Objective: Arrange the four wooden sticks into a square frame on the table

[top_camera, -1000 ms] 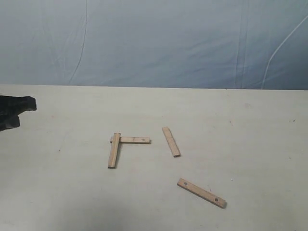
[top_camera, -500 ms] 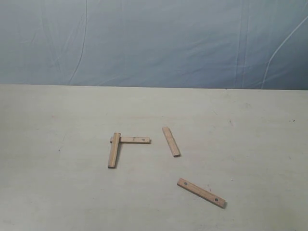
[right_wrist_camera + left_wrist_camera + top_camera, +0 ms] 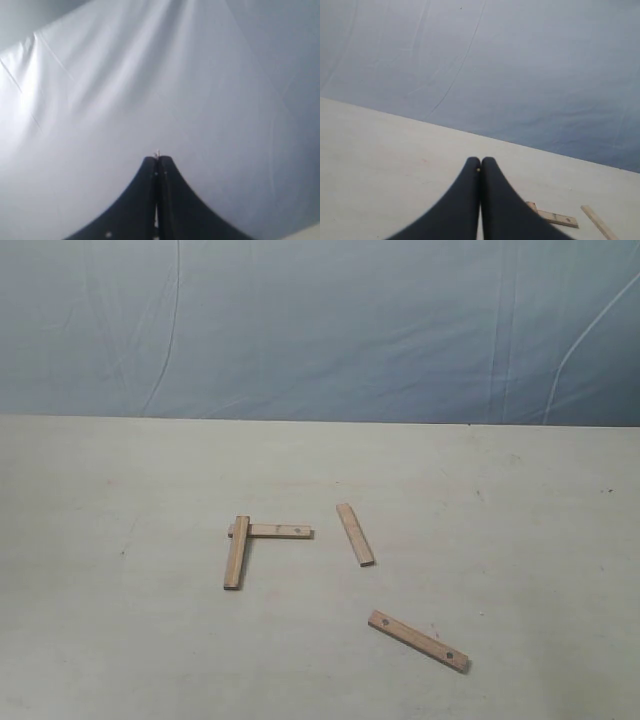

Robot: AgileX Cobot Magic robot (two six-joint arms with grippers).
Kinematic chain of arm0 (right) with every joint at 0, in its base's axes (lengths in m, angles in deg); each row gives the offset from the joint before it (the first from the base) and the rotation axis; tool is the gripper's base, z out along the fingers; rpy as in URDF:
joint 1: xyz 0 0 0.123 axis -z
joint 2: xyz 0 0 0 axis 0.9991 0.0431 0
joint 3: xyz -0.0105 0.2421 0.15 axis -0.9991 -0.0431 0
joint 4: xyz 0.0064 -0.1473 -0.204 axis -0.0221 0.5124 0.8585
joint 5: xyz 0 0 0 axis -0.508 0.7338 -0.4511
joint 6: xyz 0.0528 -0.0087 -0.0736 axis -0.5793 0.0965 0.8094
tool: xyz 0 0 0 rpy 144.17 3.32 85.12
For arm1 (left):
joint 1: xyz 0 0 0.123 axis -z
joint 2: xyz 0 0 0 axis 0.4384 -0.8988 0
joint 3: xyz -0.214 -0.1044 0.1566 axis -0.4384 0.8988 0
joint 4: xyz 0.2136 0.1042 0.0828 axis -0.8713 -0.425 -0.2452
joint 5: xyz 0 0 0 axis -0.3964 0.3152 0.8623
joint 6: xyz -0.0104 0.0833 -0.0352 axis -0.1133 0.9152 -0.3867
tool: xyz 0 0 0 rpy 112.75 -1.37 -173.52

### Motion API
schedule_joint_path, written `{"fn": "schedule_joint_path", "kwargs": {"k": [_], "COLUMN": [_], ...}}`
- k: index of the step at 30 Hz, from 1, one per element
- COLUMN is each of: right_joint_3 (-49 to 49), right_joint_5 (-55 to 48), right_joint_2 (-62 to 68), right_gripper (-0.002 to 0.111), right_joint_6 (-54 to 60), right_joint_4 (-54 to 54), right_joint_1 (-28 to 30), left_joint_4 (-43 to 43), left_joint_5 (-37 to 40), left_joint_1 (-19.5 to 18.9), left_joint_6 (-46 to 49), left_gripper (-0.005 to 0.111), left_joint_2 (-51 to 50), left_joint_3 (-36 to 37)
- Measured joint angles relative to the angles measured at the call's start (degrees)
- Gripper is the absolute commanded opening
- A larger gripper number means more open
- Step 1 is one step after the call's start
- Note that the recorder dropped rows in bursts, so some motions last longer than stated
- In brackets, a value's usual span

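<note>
The left gripper and right gripper were clenched, empty. The holed stick lay near-right on the desk, slanting far-left to near-right; the right arm was likely nearer.

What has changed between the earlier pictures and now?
The left gripper, at the exterior view's left edge a second ago, has left that view; it is shut. The right gripper rose and turned; no stick moved: left stick and top stick meeting in an L, middle stick and near stick apart.
</note>
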Motion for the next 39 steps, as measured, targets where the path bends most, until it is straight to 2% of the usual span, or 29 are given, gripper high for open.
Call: {"fn": "schedule_joint_path", "kwargs": {"k": [2, 7, 11, 15, 19, 22, 25, 27, 29, 31, 33, 39], "right_joint_3": [0.5, 6.1, 12.7, 19.5, 26.7, 34.3, 42.1, 47.7, 53.3, 58.2, 63.6, 77.5], "right_joint_5": [3.0, 9.4, 17.2, 23.4, 21.6, 12.2, -1.9, -13.5, -24.3, -33.1, -41.8, -61.0], "right_joint_2": [0.1, 7.7, 18.4, 31.2, 44.5, 54.5, 64.4, 70.4, 75.6, 79.9, 84.8, 98.6], "right_gripper": [-0.001, -0.001, -0.001, -0.001, -0.001, -0.001, 0.002, 0.010, 0.025, 0.039, 0.047, 0.048], "right_joint_6": [-4.8, -8.1, -8.4, -8.6, -9.3, -12.0, -15.8, -17.1, -17.1, -15.4, -12.3, -1.9], "right_joint_4": [-0.3, 5.6, 11.0, 14.0, 19.4, 26.6, 35.7, 39.5, 41.3, 41.5, 40.6, 29.8], "right_joint_1": [0.0, 0.0, 0.0, 0.0, 0.0, 0.0, -1.3, -3.9, -7.8, -11.1, -15.3, -23.9], "left_joint_4": [-0.2, -1.3, -2.8, -3.5, -7.7, -14.5, -18.4, -19.3, -19.9, -20.2, -20.3, -20.3], "left_joint_5": [0.0, 3.2, 7.0, 7.4, 7.4, 8.6, 9.0, 9.0, 9.0, 9.0, 9.0, 9.0], "left_joint_1": [0.0, 0.0, 0.0, 0.0, 0.0, 0.0, 0.0, 0.0, 0.0, 0.0, 0.0, 0.0], "left_joint_6": [0.0, 0.0, 0.0, 0.0, 0.0, 0.0, 0.0, 0.0, 0.0, 0.0, 0.0, 0.0], "left_gripper": [0.000, 0.000, 0.000, 0.000, 0.000, 0.000, 0.000, 0.000, 0.000, 0.000, 0.000, 0.000], "left_joint_2": [0.0, 0.0, 0.0, 0.0, 0.0, 0.0, 0.0, 0.0, 0.0, 0.0, 0.0, 0.0], "left_joint_3": [0.0, 0.0, 0.0, 0.1, 0.1, 0.1, 0.1, 0.1, 0.1, 0.1, 0.1, 0.1]}}
